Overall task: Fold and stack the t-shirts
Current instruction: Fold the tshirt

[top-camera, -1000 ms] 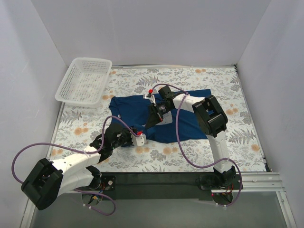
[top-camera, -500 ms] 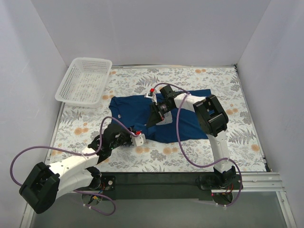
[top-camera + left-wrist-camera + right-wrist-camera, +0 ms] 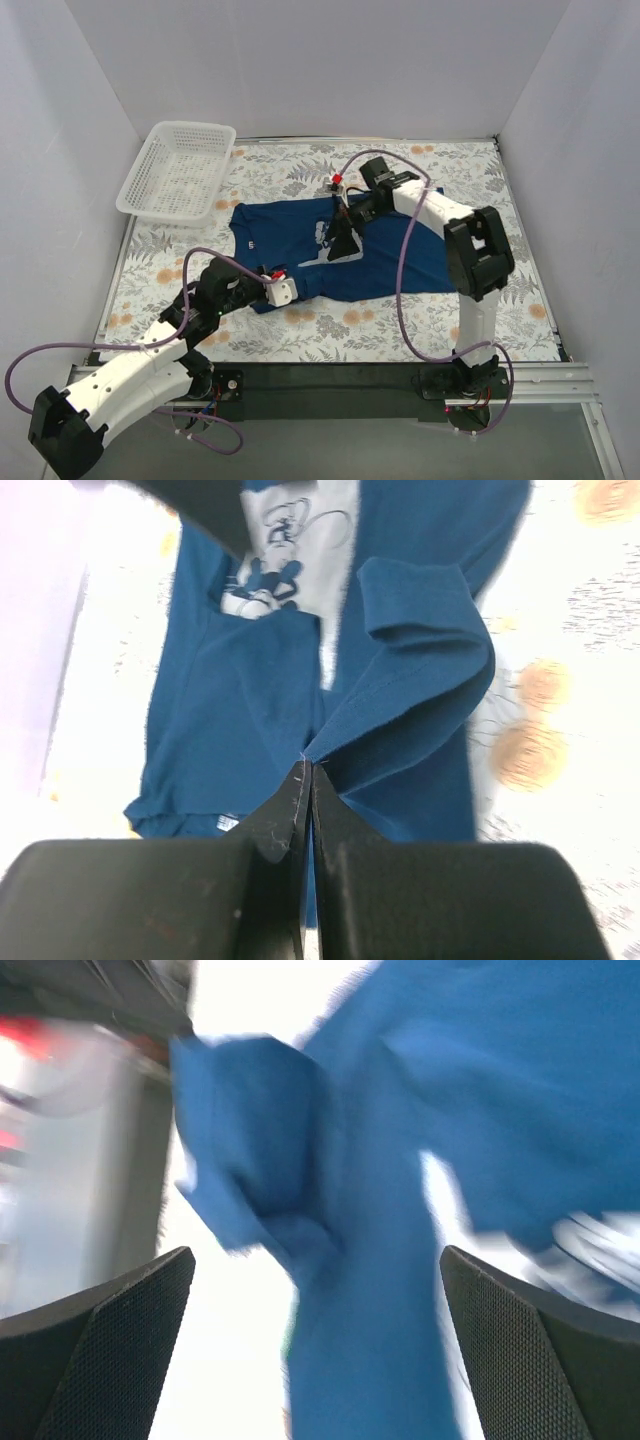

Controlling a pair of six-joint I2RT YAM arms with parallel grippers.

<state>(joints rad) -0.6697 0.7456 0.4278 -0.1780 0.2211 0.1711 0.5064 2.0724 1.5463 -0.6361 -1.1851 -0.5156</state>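
Your left jaws are clamped on the t-shirt at its sleeve; your right jaws hang wide apart over it. Soft, light, floppy cloth: grip edges.

Two white-and-black arms trailing purple cables

The left arm and right arm have white shells broken by bulky black joint housings. A thin purple cable loops loosely beside each. Near each wrist sits a small white block carrying a red dot. The left gripper has smooth black fingers tapering to thin tips. The right gripper has broad black pads with a fine dotted texture.
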